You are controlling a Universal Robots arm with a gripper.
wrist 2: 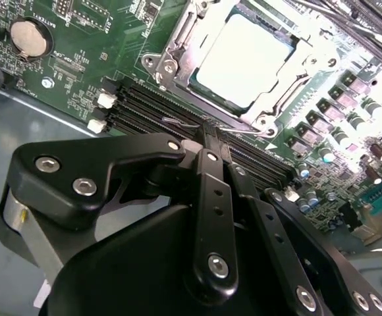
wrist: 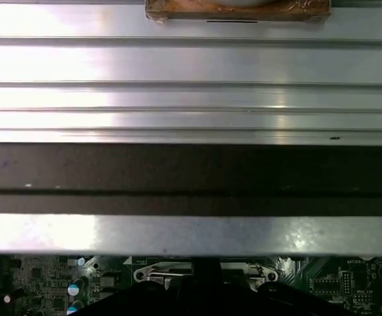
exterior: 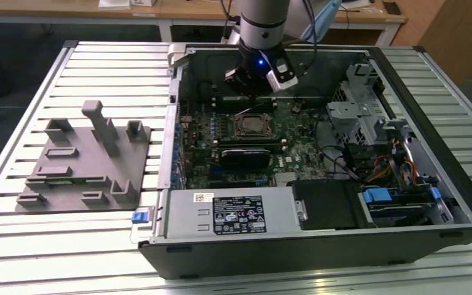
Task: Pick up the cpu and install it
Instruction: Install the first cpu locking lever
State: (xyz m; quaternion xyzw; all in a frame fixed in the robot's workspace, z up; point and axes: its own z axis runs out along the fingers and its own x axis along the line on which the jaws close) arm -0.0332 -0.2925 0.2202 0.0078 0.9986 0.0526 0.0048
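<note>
The cpu (wrist 2: 244,60), a silvery-white square chip, lies flat inside the metal socket frame (wrist 2: 178,49) on the green motherboard. In the exterior view the socket with the cpu (exterior: 252,125) sits mid-board in the open computer case. My gripper (exterior: 251,91) hangs over the far part of the board, just behind the socket. In the second wrist view its black fingers (wrist 2: 209,141) meet in a thin point with nothing between them, and the gripper (wrist 2: 207,128) hovers over the memory slots beside the socket, apart from the cpu.
A grey fixture plate (exterior: 84,161) with upright blocks lies on the slatted table to the exterior view's left. Inside the case are a power supply (exterior: 229,212), a drive cage (exterior: 359,107) and coloured cables (exterior: 383,166). The case wall (wrist: 191,178) is close behind the gripper.
</note>
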